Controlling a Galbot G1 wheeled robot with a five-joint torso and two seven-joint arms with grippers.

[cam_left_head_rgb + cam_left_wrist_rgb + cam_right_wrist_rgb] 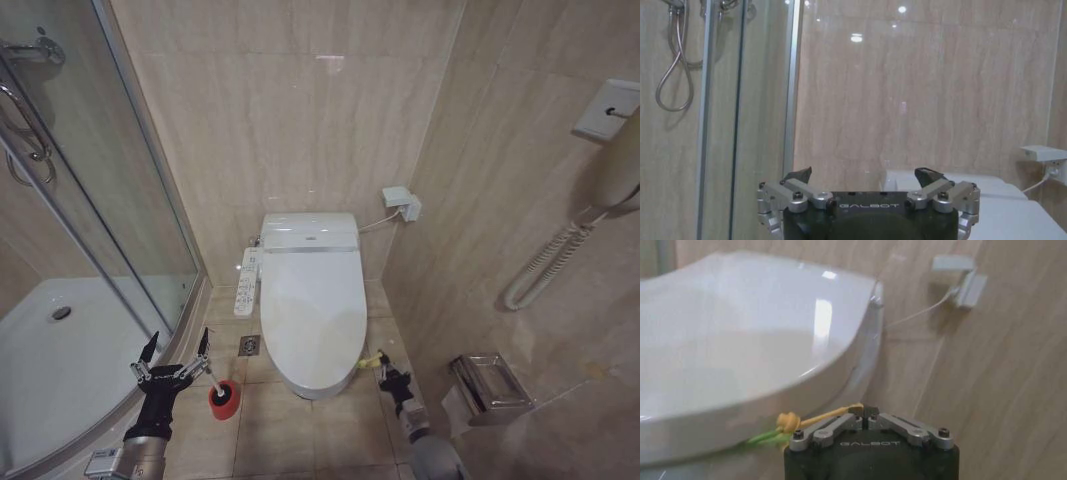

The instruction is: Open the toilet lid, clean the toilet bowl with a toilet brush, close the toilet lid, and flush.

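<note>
The toilet lid (312,300) lies shut, so nothing is done yet: the right tool (386,372), pinched on its yellow-green strap (803,418) (beside the rim), seems set to lift. The left tool (176,351) hangs spread and empty above the toilet brush (220,385), upright in its red holder (224,399) on the floor.

- toilet lid (312,300) down, so bowl interior hidden
- toilet brush (222,388) head hidden inside red holder (225,399)
- yellow-green strap (790,422) far end at toilet lid rim
</note>
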